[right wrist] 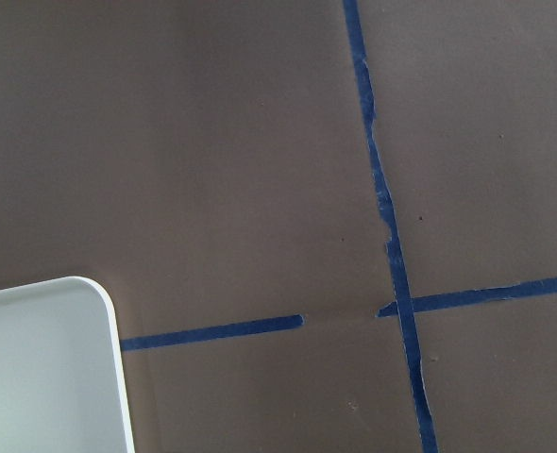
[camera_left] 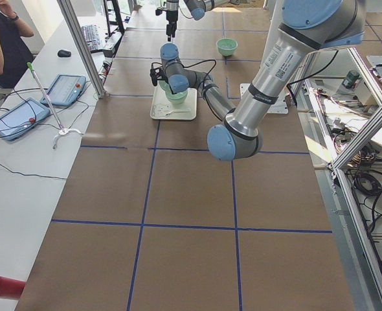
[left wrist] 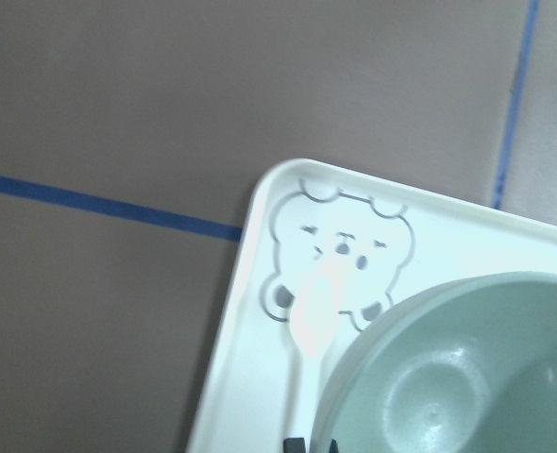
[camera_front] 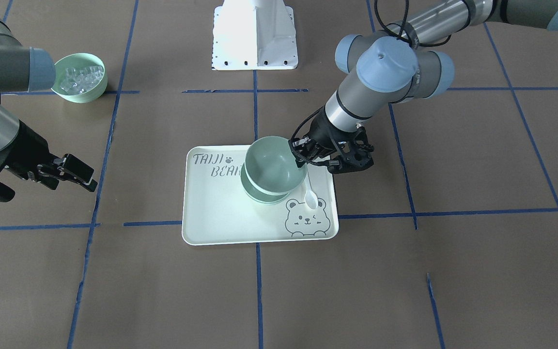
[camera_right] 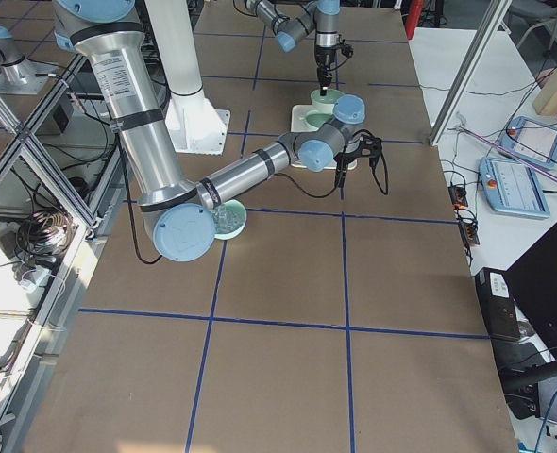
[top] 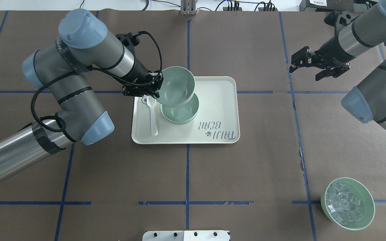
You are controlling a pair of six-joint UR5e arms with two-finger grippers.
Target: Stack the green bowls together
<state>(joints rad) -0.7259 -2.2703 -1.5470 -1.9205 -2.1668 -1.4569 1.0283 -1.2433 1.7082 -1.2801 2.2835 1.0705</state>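
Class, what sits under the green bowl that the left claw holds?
Another green bowl, standing on the bear-print tray, shows below the held bowl. The held bowl covers part of its inside, so whether more bowls nest there cannot be told.

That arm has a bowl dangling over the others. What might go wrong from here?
1. The held green bowl is pinched only at one edge of its rim by the left arm's jaws. It may slip, or land crooked on the stack below.
2. The white spoon lies on the tray right beside the stack, near the jaws. Lowering might knock it.
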